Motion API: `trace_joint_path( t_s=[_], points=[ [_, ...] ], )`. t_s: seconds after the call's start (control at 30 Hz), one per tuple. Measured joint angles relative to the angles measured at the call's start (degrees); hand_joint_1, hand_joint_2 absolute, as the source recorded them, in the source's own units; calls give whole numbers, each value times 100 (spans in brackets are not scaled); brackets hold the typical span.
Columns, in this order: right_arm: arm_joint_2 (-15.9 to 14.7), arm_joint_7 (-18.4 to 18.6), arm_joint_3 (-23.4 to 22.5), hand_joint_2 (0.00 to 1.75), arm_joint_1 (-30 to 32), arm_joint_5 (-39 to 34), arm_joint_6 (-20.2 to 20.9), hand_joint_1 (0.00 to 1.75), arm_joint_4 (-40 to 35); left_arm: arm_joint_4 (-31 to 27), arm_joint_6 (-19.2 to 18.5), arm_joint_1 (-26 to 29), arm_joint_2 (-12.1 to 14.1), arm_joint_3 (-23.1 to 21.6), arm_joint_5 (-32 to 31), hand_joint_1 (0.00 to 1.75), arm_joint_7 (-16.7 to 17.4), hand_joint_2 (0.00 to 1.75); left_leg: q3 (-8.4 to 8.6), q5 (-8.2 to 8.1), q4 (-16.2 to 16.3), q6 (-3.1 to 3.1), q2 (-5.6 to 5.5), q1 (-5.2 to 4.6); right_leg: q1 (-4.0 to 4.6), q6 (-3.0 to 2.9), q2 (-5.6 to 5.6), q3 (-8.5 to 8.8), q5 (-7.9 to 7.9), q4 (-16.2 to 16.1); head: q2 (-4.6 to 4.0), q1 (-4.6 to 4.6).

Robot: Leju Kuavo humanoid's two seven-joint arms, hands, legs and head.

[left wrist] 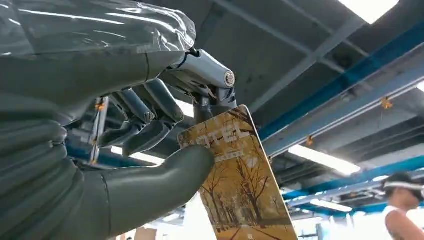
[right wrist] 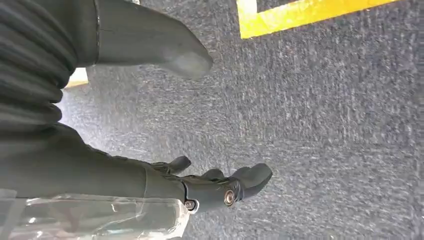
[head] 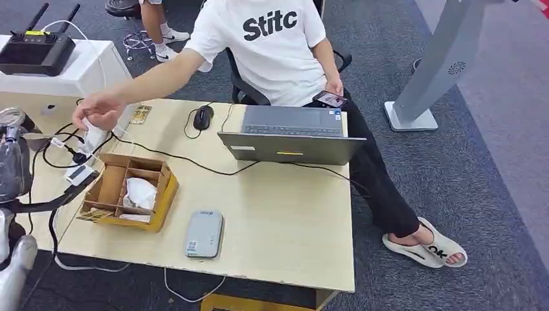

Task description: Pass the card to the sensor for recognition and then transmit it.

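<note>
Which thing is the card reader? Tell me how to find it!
Start at the big wooden table with the open laptop on it. Go to the near edge, right of the brown cardboard divider box. The card reader lies flat there, a small grey rounded slab with a little label, the only grey pad among the cables and boxes.

The left hand (left wrist: 150, 150) is raised, its wrist view looking up at the ceiling. Thumb and darker fingers (left wrist: 150, 120) pinch the card (left wrist: 240, 185) at one end, the thumb pressed flat on the printed face, the rest of the card jutting clear of the hand. The right hand (right wrist: 200, 125) hangs above the carpet (right wrist: 325, 125), thumb apart from the loosely extended fingers, apparently holding nothing.
</note>
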Motion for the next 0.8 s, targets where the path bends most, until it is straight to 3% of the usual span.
trace_joint_path(
  t_s=[0.07, 0.17, 0.33, 0.53, 0.8],
  points=[
    [-37, -26, 26, 175, 0, 33, -42, 0, 22, 413, 28, -260, -24, -145, -4, 175, 294, 175, -1, 0, 3, 0, -4, -1, -1, 0, -5, -1, 0, -1, 0, 0],
    [-100, -70, 57, 175, -33, 37, -44, 0, 70, 1435, 310, -793, -63, -727, -9, 175, 911, 175, -2, 2, 3, 3, -16, -3, -2, 1, -19, 7, 0, -1, 0, 0],
    [-203, -85, 65, 175, -56, -9, -59, 0, 101, 2673, 725, -1485, -230, -1566, -11, 175, 1367, 175, 0, 5, 4, 7, -18, -8, -6, 4, -22, 8, 2, -2, 0, 0],
    [-273, 2, 65, 175, -48, -18, -53, 0, 118, 3399, 839, -2045, -345, -2431, -11, 175, 1502, 175, -3, 5, 6, 7, -15, -7, -6, 4, -18, 3, 2, -1, 0, 0],
    [-315, -37, 87, 175, -53, 37, -48, 0, 177, 3573, 889, -2572, -426, -3312, -11, 169, 1325, 175, -4, 4, 6, 7, -10, -7, -6, 4, -6, 2, 2, 0, 0, -2]
  ],
)
